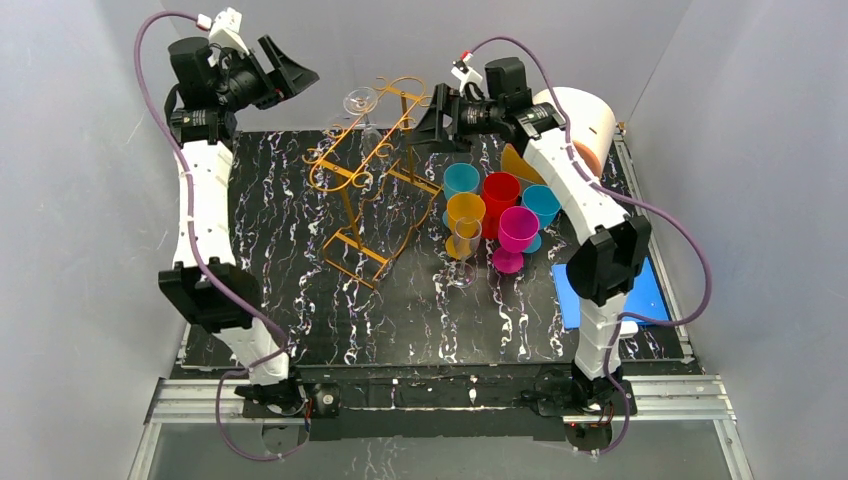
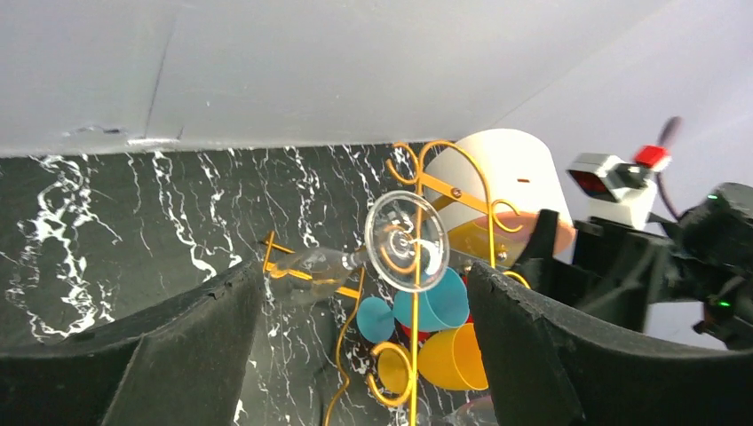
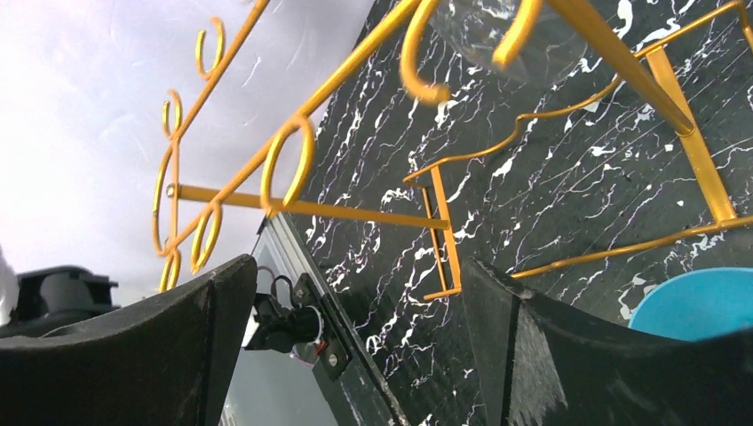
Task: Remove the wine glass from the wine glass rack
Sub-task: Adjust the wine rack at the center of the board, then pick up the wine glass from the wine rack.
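The glass [image 1: 361, 101] hangs foot up, bowl down, at the far end of the rack [image 1: 365, 180]. Whether its foot rests on the top rails cannot be told. The left gripper [image 1: 298, 75] hovers to its left, apart from it. Its jaws stand wide and hold nothing. The right gripper [image 1: 418, 132] sits just beside the rack's far right corner, on the other side of the glass. Its jaws are also spread and hold nothing.

The rack stands on the far middle of the table [image 1: 300, 300], running diagonally from near left to far right. The back wall [image 1: 400, 40] is close behind the glass. On the rack's right, the cups [image 1: 501, 190] stand bunched together, with a second glass [image 1: 463, 250] upright at their near edge. A white cylinder [image 1: 585, 125] lies behind the right arm.

The left wrist view looks along the rack. The round foot of the glass faces the camera between the two black fingers [image 2: 160, 355] but well beyond them, and the bowl trails off to the left. The right gripper shows at that view's right edge.

The right wrist view shows only the rack's rails, curls and wavy bars close up, with part of a teal cup [image 3: 701, 302] at the lower right. A blurred clear shape at its top edge may be the bowl.
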Tool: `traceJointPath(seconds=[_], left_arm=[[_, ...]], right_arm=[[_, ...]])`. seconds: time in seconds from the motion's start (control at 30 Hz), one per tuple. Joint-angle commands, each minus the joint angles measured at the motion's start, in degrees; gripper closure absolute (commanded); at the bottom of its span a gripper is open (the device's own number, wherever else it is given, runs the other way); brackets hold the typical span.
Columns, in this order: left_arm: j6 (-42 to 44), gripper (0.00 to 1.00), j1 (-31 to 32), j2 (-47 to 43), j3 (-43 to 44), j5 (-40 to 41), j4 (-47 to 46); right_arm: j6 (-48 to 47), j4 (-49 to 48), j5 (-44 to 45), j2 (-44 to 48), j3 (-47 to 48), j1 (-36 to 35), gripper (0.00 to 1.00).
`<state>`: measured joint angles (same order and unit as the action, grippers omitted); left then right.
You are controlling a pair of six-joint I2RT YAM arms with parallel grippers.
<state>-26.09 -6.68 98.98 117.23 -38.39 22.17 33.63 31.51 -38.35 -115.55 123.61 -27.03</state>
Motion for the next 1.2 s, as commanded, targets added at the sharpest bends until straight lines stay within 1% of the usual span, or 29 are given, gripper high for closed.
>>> traceJointPath(seconds=[0.0,0.03,0.07,0.13,0.2,0.27,0.33,0.4,0.43,0.53,0.63,0.8,0.87,0.93,1.0,1.1,1.17], left_arm=[[-2.09,0.18,-0.09,4.76,2.44,-9.89,-0.74],[-3.09,0.18,-0.09,5.25,2.48,-10.7,-1.53],[-5.61,0.18,0.11,5.45,1.1,-12.64,-5.32],[-13.68,0.18,0.43,5.09,-3.56,-15.28,-17.48],[-18.19,0.18,0.44,6.18,-4.46,-18.03,-25.16],[-18.13,0.21,0.45,7.37,-2.65,-19.58,-24.43],[-17.39,0.24,0.71,8.05,-2.69,-20.71,-24.18],[-16.58,0.31,1.07,7.59,-4.29,-21.64,-24.84],[-15.58,0.32,1.0,7.14,-5.36,-22.67,-24.54],[-12.23,0.35,1.07,7.19,-6.63,-23.88,-20.67],[-11.63,0.35,2.1,6.93,-7.29,-23.07,-20.68],[-10.59,0.34,3.11,7.77,-6.72,-22.61,-18.4],[-10.41,0.33,3.31,8.16,-6.06,-21.83,-18.23],[-10.94,0.33,3.32,10.14,-3.24,-23.13,-17.99],[-11.4,0.35,3.35,12.4,-1.1,-23.6,-17.2],[-11.09,0.36,3.63,12.99,-1.44,-23.54,-17.16],[-9.18,0.36,3.86,12.21,-2.08,-23.09,-16.02]], right_arm=[[-2.54,-2.18,0.0,7.21,-2.11,0.08,0.08],[-2.59,-1.33,0.82,7.86,-2.26,0.08,0.07],[-2.27,-0.48,2.04,8.66,-2.71,0.13,0.07],[-2.08,-0.49,2.62,10.89,-4.64,0.09,0.07],[-2.55,-0.49,3.04,13.88,-6.38,0.13,0.06],[-3.14,-0.4,3.48,16.54,-8.24,0.13,0.05],[-2.48,-0.73,4.14,19.09,-10.81,0.09,0.05],[-1.33,-2.04,4.48,21.31,-13.04,0.12,0.13],[-0.21,-2.63,4.65,22.58,-13.94,0.11,0.15],[3.74,-9.41,4.82,26.89,-18.91,-0.06,0.2],[4.57,-13.29,6.68,30.41,-23.52,-0.13,0.22],[5.18,-12.69,11.17,33.24,-27.81,-0.18,0.25],[6.45,-14.75,9.83,34.26,-29.96,-0.13,0.26],[6.35,-16.1,6.01,34.47,-30.71,-0.24,0.35],[4.18,-13.85,3.13,33.86,-28.76,-0.22,0.33],[1.54,-10.39,3.36,33.71,-27.28,-0.27,0.34],[-0.08,-8.61,4.13,34.01,-27.25,-0.22,0.34]])
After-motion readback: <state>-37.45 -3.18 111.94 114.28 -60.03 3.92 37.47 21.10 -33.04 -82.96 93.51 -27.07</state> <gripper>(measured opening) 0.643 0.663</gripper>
